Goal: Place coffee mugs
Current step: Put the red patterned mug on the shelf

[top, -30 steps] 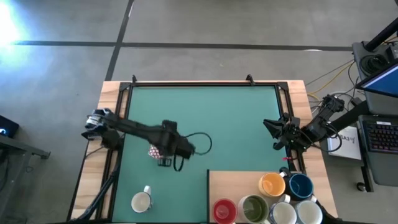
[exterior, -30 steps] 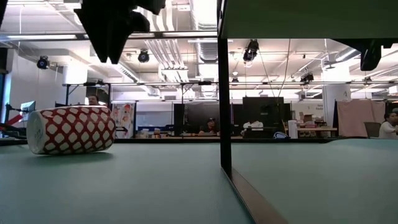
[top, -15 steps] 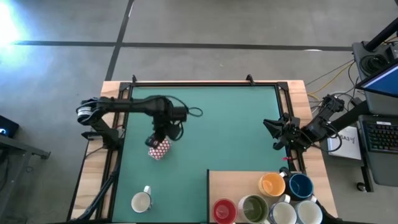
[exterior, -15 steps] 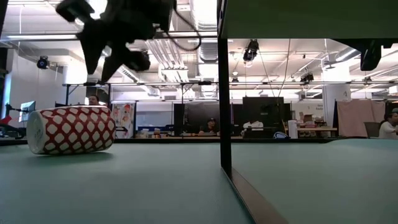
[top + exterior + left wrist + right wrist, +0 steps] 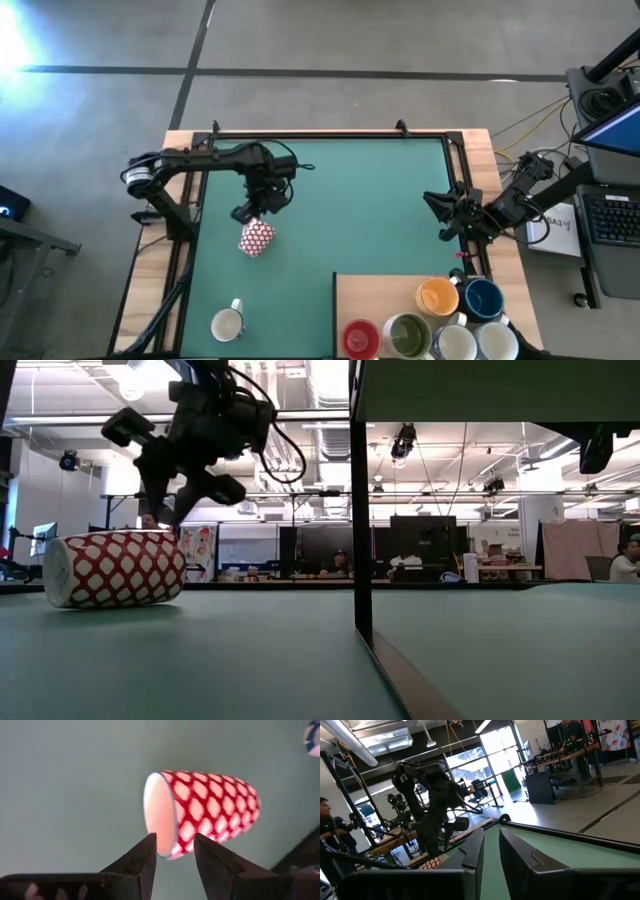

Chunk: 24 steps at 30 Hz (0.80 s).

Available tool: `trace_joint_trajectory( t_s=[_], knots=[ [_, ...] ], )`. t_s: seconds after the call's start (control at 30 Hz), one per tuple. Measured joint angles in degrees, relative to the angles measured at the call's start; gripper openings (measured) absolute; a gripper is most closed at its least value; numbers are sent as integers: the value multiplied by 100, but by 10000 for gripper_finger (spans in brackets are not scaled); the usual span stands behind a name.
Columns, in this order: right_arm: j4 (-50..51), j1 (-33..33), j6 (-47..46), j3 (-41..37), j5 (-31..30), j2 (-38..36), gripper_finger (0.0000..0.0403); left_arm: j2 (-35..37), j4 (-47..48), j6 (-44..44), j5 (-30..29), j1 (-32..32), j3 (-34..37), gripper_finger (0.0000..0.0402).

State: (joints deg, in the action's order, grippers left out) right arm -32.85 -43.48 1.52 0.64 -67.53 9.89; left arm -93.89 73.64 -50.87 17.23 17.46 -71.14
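A red mug with a white lattice pattern (image 5: 256, 238) lies on its side on the green mat (image 5: 350, 200), its white mouth (image 5: 159, 815) facing my left gripper's camera; no handle shows. My left gripper (image 5: 248, 213) hovers open just above the mug's far side, fingers slanting down (image 5: 165, 510), the rim's edge showing between the fingertips (image 5: 175, 837). A white mug (image 5: 228, 322) stands near the mat's near left corner. Several more mugs stand on a wooden board (image 5: 375, 290): red (image 5: 360, 338), olive-green inside (image 5: 408, 335), orange (image 5: 437, 297), dark blue (image 5: 484, 298). My right gripper (image 5: 435, 215) waits at the right edge.
The wooden board takes up the near right corner of the table; two white mugs (image 5: 455, 343) (image 5: 497, 340) crowd its near edge. A dark frame rail (image 5: 330, 133) runs around the mat. The mat's middle and far half show bare green.
My left gripper has swung from the near right side of the red patterned mug toward the table's far edge and a little left, rolling its wrist and sinking until it hangs just over the mug. The mug has stayed where it lay.
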Motion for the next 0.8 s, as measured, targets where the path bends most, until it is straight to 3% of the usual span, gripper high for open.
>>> trace_joint_trajectory(
  t_s=[0.27, 0.6, 0.8],
  knots=[
    [1, 0, 0, 0, 0, 0, 50, -119, -348, 39, 209, 32, 171, 114],
    [1, 2, 0, 0, 0, 0, 50, -822, 85, 342, 945, 31, -34, 114],
    [1, -1, 0, 0, 0, 0, 50, -895, 343, 507, 1320, 23, 56, 114]
  ],
)
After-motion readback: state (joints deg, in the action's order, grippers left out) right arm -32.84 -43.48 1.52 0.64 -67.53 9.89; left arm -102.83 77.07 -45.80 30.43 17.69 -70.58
